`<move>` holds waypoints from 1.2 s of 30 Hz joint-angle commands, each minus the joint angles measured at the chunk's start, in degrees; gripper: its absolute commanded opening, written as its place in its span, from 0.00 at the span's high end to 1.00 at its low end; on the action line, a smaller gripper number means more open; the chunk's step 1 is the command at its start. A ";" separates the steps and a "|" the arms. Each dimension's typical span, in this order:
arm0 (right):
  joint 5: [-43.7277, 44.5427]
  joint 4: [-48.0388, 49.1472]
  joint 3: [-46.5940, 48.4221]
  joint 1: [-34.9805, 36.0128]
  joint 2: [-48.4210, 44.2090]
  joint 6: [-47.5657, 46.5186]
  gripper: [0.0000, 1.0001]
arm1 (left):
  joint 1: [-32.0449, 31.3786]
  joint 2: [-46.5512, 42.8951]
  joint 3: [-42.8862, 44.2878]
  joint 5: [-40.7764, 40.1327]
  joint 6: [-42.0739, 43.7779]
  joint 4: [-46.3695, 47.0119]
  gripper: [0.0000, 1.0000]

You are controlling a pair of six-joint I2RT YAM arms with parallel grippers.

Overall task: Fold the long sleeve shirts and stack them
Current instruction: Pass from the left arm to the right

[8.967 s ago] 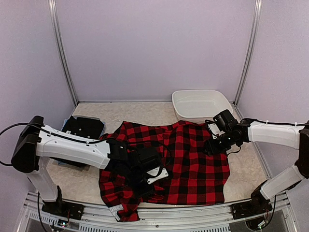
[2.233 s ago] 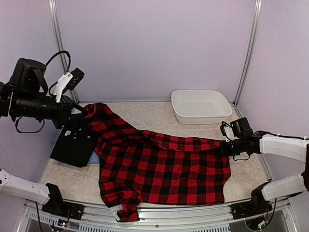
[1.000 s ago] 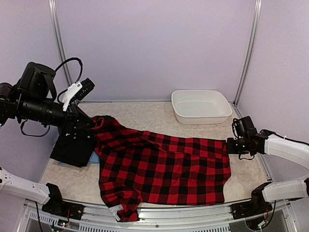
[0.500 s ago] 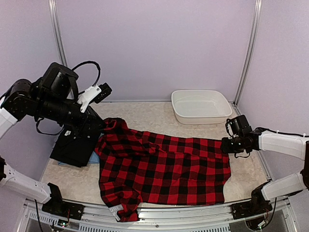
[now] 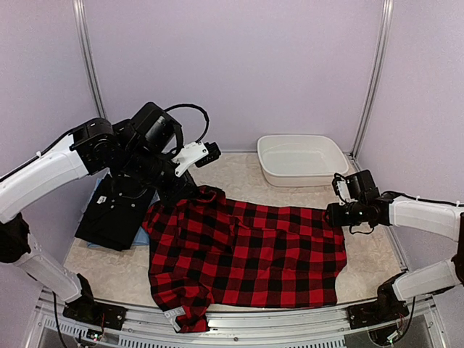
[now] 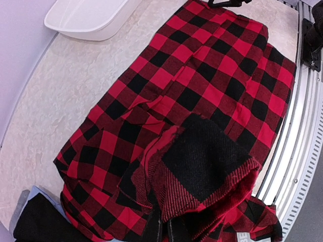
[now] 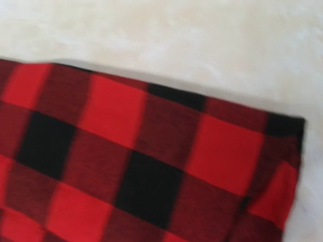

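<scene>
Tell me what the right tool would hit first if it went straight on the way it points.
The flannel shirt: the right tool points at its far right corner, and checked fabric fills most of the wrist view. Whether it touches the cloth now is unclear.

Top view high over the table [image 5: 217,170], left wrist oblique, right wrist very close, all sharing the checked shirt [image 5: 268,246].

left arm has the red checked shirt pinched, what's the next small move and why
Probably carry the pinched cloth a little way towards the shirt's middle and lower it flat before opening. The left gripper is shut on a bunched edge of the red checked shirt, lifted off the rest, which lies spread on the table; the fold is not yet laid down.
</scene>
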 commanded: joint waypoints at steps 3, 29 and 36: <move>-12.22 7.23 0.76 2.41 -3.17 -4.95 0.55 | 1.80 -1.60 5.37 2.28 5.94 1.85 0.97; -28.12 15.01 22.57 29.79 3.23 -33.31 0.22 | 9.14 10.93 4.07 33.50 10.45 4.80 1.00; -25.89 12.28 25.34 32.50 7.11 -35.57 0.28 | 10.56 13.05 4.79 38.17 10.86 4.10 1.00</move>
